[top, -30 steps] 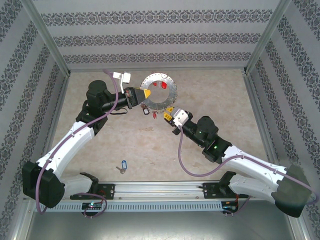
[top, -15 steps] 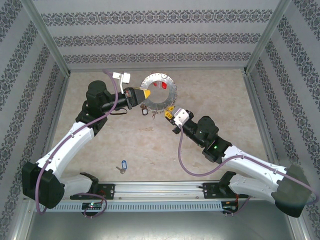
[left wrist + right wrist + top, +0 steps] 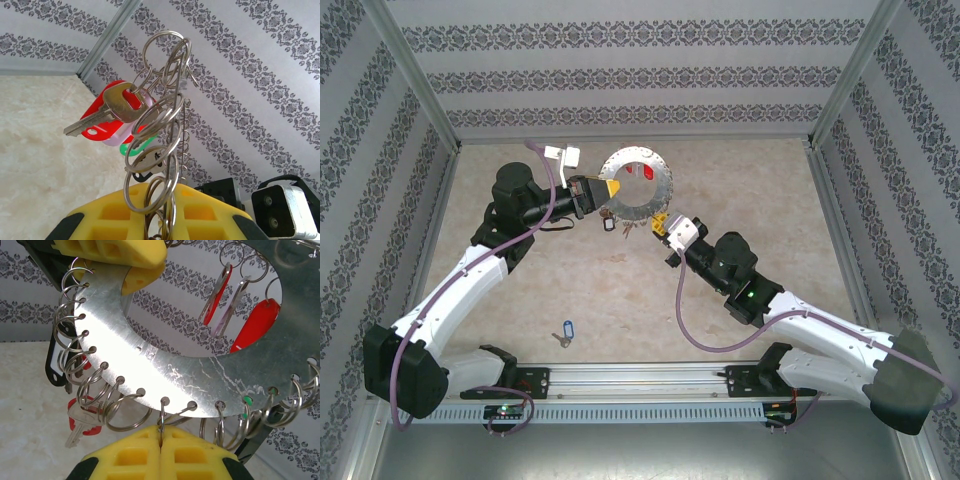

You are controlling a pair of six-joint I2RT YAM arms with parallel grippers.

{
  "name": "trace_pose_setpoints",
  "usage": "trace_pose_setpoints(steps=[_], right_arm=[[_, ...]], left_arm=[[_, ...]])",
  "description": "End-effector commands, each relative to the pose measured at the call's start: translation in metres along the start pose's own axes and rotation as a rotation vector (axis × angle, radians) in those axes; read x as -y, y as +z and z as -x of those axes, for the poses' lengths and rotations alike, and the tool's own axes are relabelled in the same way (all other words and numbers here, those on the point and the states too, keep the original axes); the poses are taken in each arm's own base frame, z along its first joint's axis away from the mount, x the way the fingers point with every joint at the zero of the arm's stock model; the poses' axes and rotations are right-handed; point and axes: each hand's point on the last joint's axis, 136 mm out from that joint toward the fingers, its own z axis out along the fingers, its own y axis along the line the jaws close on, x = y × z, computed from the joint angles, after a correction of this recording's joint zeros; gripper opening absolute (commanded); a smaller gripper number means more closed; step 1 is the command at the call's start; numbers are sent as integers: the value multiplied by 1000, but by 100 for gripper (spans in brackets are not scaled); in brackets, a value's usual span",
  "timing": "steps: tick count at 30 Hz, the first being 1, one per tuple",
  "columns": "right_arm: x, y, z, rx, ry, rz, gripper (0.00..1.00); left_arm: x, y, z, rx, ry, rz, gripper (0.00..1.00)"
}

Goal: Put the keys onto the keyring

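Right fingers [image 3: 130, 455] clenched on a small wire split ring [image 3: 162, 410] at the near rim of the large grey metal keyring disc [image 3: 150, 365].
Left fingers [image 3: 107, 215] clamp the disc's left edge over the table [image 3: 770, 200]; a red-tagged silver key [image 3: 107, 112] hangs from it. A blue-tagged silver key [image 3: 565, 331] lies near the arm bases. Fetching and threading it looks next, which needs a ring prised apart. No legible writing.

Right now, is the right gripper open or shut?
Shut. The right gripper has its yellow fingers pressed together, no gap, pinching a small loop on the keyring.
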Motion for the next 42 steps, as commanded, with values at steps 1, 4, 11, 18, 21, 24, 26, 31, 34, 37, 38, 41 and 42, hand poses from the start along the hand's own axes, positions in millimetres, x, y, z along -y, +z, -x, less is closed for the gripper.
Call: trace_pose_setpoints(steps=[1,4,11,18,21,24,26,31,34,37,38,41,42], right_arm=[[2,1,11,11,7,-10,0],[3,2,3,-40,19,-12,0],[-3,1,-23,-200,59,39,0],[8,-6,-34,-304,131,80,0],[15,-11,-38,-358,179,127,0],[24,-17,-42,-415,193,166,0],[20,-23,-44,-444,208,250,0],[9,-40,-31,-474,72,419,0],[-4,-48,-32,-474,-10,523,0],[-18,-57,-40,-529,-81,630,0],[-22,-59,-43,-526,-122,656,0],[-31,-54,-56,-508,-348,667,0],[-32,-52,-61,-509,-428,648,0]], left_arm=[[2,-7,13,67,0,28,1],[-9,-3,8,66,-56,50,3],[-53,5,-20,33,-245,162,23],[-80,10,-55,-41,-348,194,43],[-93,6,-72,-61,-381,237,58],[-105,-1,-86,-67,-390,291,66],[-108,-6,-91,-72,-368,316,66],[-101,-9,-86,-82,-282,318,66],[-87,-7,-76,-94,-202,272,65],[-72,-6,-68,-114,-119,219,63],[-68,-6,-66,-119,-90,206,62],[-55,-6,-63,-129,18,166,61],[-50,-6,-62,-132,65,152,62]])
